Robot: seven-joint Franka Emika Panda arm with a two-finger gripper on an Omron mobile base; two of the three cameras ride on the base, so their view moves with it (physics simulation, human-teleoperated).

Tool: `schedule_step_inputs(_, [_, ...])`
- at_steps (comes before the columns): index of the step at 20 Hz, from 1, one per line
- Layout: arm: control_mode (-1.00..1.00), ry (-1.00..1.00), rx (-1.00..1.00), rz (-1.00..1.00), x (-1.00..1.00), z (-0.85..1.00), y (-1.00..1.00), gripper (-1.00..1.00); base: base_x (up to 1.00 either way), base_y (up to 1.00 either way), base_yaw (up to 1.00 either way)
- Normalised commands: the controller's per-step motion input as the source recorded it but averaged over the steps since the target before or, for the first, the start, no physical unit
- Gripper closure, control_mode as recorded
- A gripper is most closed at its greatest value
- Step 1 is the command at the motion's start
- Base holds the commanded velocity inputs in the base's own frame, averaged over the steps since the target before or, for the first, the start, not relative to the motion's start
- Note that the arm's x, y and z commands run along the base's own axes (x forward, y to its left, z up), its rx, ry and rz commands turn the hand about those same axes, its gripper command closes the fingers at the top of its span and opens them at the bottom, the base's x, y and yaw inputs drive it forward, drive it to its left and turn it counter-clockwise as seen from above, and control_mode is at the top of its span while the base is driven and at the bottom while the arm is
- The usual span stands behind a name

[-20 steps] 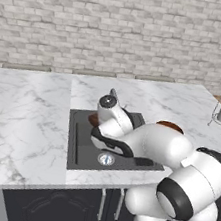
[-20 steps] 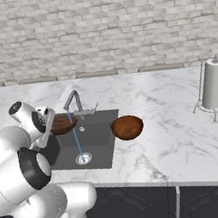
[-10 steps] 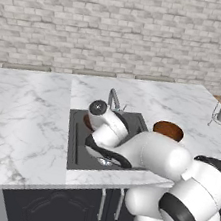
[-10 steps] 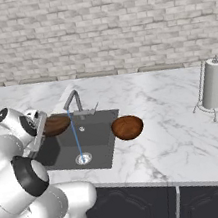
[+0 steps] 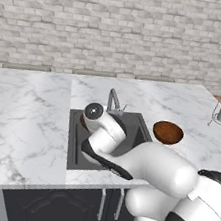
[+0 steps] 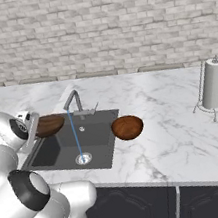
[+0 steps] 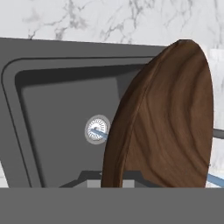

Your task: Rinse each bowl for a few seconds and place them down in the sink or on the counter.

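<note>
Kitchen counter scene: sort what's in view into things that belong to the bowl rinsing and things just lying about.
Part of the job:
- held bowl, in the shut gripper over the sink's left side
- second bowl, on the counter right of the sink
- sink
- faucet, water running

Just lying about:
- paper towel roll on its stand
- brick wall

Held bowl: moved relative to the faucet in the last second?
Yes. In the right base view the held bowl has moved left, away from the faucet and its stream, toward the sink's left edge.

Two rear base views sharing the sink [image 5: 140, 130]; hand view close above it.
</note>
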Motion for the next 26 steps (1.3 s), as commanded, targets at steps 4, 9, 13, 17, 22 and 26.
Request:
schedule_step_inputs(4, [-1.0,0.0,0.0,0.07,-0.13,0.08,0.3,1.0,0.0,0.0,0.0])
schedule_step_inputs(9, [-1.0,0.0,-0.01,0.09,-0.04,0.13,0.39,1.0,0.0,0.0,0.0])
schedule_step_inputs(13, [-1.0,0.0,-0.01,0.1,-0.02,0.13,0.36,1.0,0.0,0.0,0.0])
schedule_step_inputs(17, [-1.0,0.0,0.0,0.1,0.0,0.08,0.33,1.0,0.0,0.0,0.0])
schedule_step_inputs(22, [-1.0,0.0,0.0,0.1,-0.03,0.04,0.26,1.0,0.0,0.0,0.0])
schedule_step_inputs(26, [-1.0,0.0,-0.01,0.09,-0.06,0.01,0.28,1.0,0.0,0.0,0.0])
